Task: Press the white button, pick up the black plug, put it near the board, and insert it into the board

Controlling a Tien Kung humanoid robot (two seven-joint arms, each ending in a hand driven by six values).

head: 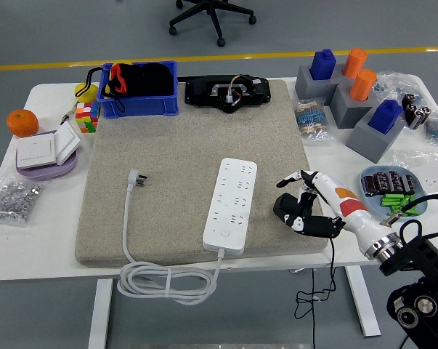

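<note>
A white power strip (230,205) lies lengthwise on the beige mat (175,153), with its white button (224,235) at the near end. Its white cable (164,282) loops off the mat's front edge and runs up to a white plug (136,178) lying on the mat's left part. My right hand (297,207) hovers just right of the strip, over the mat's right edge. Its fingers are curled round the black plug (285,208), which they partly hide. The left arm does not show.
A blue bin (139,102) and a black device (228,92) stand at the mat's far edge. Grey blocks (349,105) with blue and orange pegs and a blue tray (370,177) of batteries are to the right. A colour cube (87,117), an orange (22,123), a wall switch (47,150) and a bag of screws (14,200) are to the left.
</note>
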